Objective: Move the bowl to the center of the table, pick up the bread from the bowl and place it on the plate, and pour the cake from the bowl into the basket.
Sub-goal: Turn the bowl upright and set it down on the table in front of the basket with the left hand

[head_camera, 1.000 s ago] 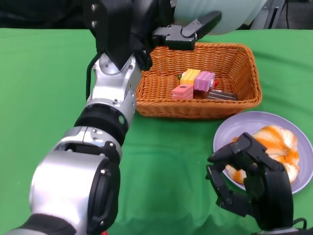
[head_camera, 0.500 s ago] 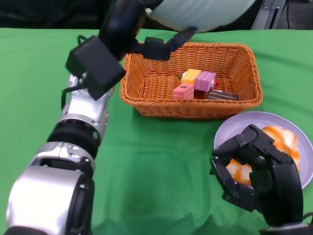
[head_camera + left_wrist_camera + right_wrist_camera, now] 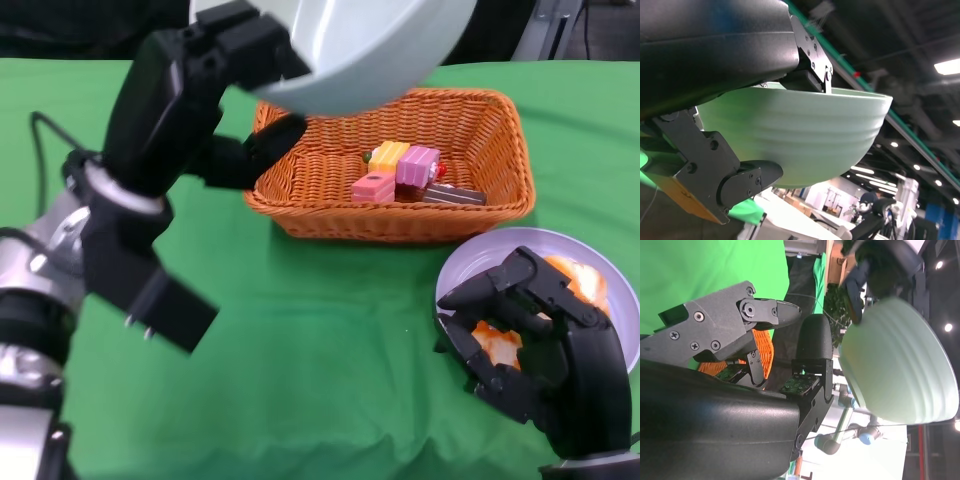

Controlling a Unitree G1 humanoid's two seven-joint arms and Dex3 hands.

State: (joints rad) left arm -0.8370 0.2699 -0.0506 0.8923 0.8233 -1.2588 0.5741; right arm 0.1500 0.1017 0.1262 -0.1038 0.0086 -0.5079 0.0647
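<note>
Over on the left, the left hand [image 3: 235, 80] is up high, gripping the pale green bowl [image 3: 345, 45] by its rim, with one finger reaching under the bowl's outside. That bowl hangs in the air, above the back left corner of the basket [image 3: 500, 125], its ribbed outer wall facing the head camera. From the left wrist view the bowl [image 3: 800, 132] fills the frame, one black finger inside the rim, the other against its outer wall. What is inside the bowl cannot be seen from here.

Moving to the middle, the orange wicker basket sits on the green table [image 3: 330, 340], and in it lie the cake pieces [image 3: 400, 172]: pink, yellow and a dark one, bunched together just right of centre.

Now to the right: the lilac plate [image 3: 590, 245] stands just in front of the basket's right end, carrying the orange-and-white bread [image 3: 575, 280]. The right hand [image 3: 530, 350] hovers over the plate's near left edge, fingers curled in but apart, holding nothing; whether they touch the bread is unclear.
</note>
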